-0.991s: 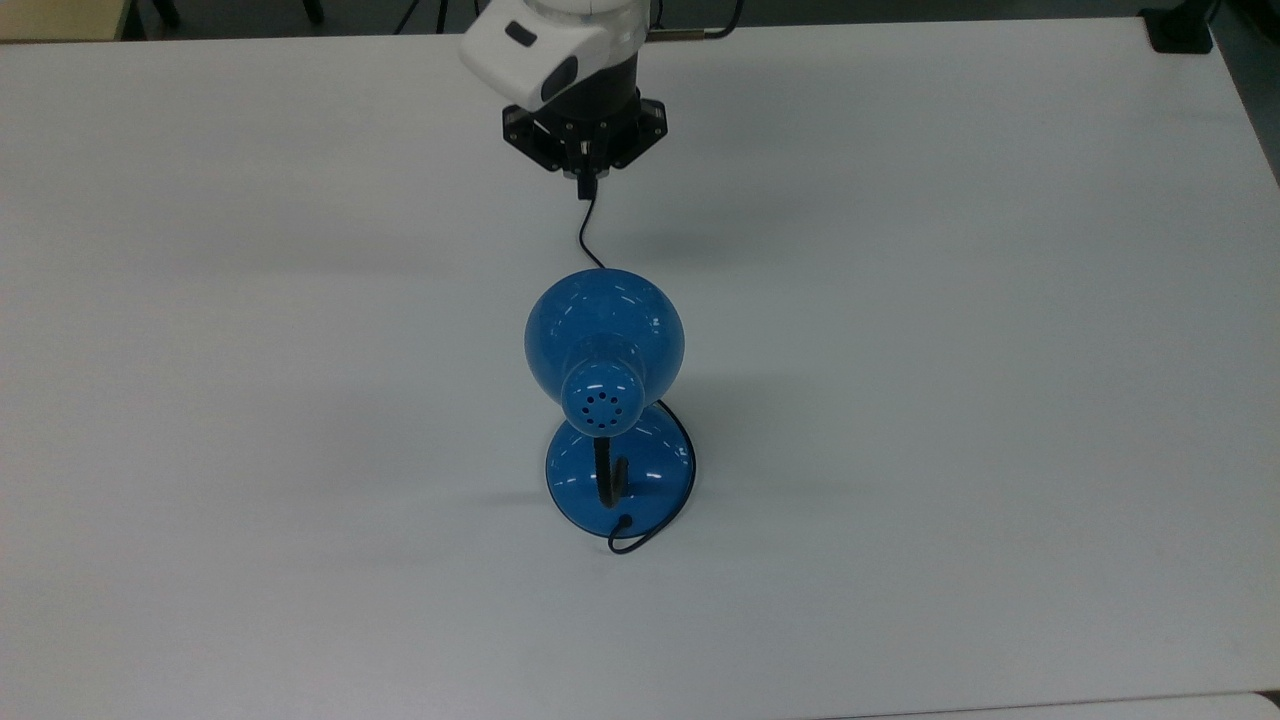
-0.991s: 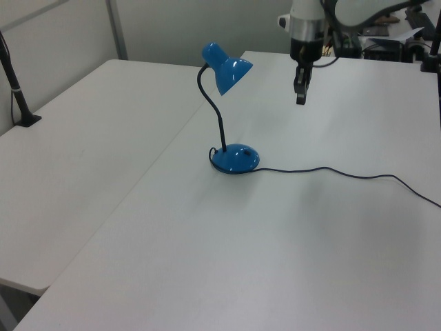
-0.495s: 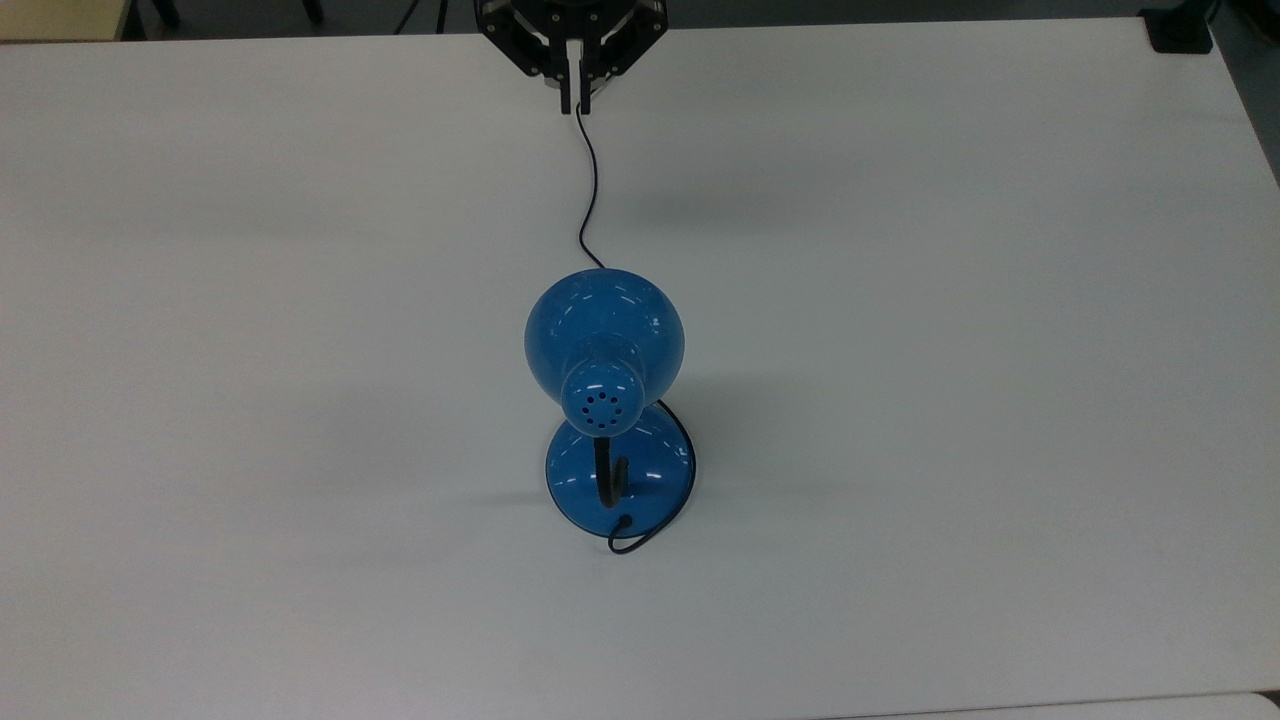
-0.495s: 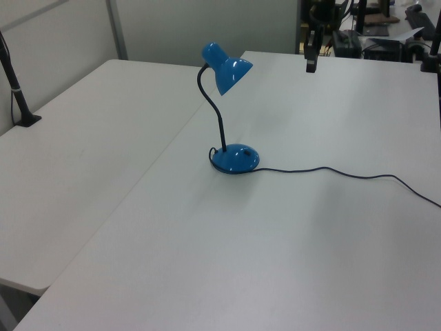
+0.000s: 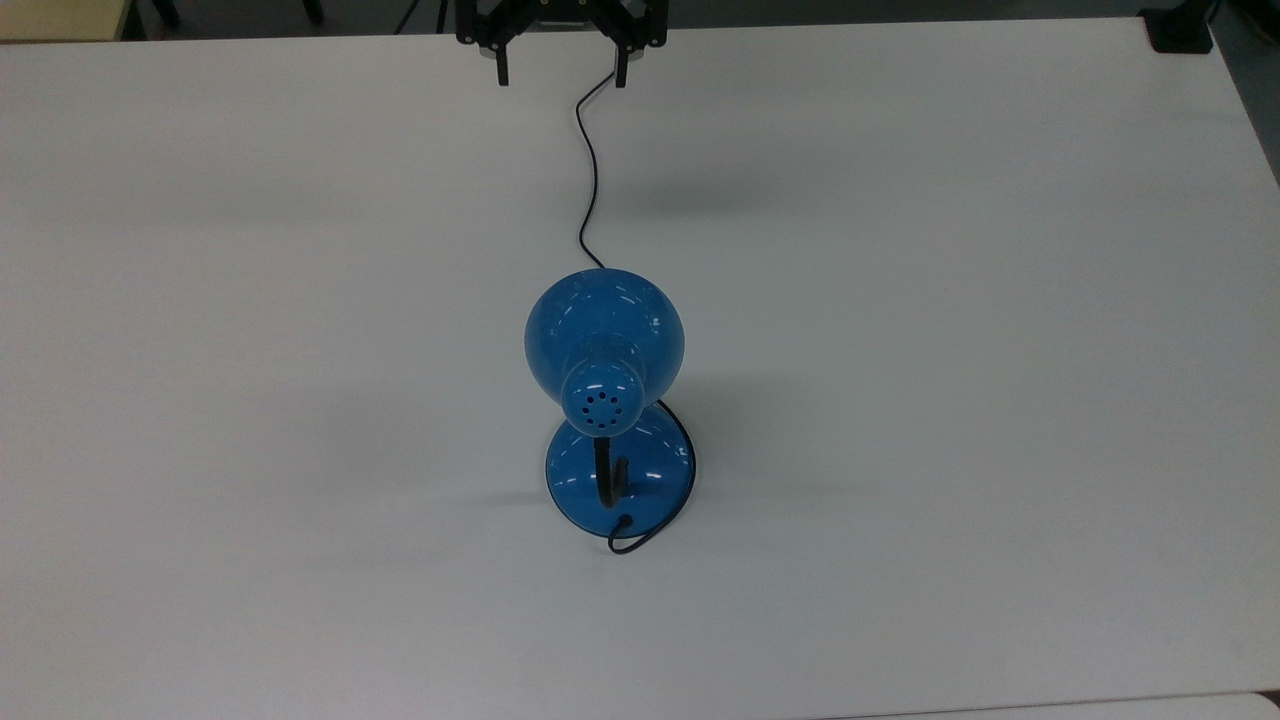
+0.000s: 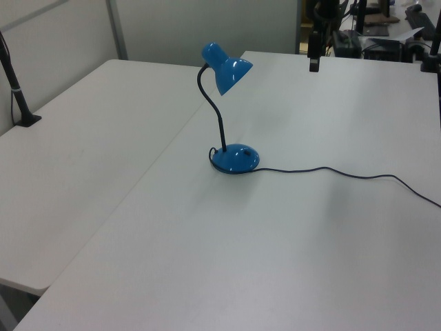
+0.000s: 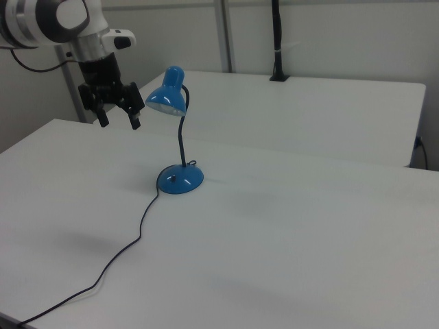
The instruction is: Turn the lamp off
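My gripper (image 5: pixel 560 78) hangs in the air with its fingers spread wide, empty, well apart from the lamp (image 5: pixel 606 392), which stands upright on the white table (image 5: pixel 950 300).

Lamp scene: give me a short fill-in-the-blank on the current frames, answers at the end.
1. The lamp is coloured ____.
2. The hand hangs in the air with its fingers ____.
3. The lamp's neck is ____ in colour.
4. The black cord lies on the ____.

Answers: blue; open; black; table
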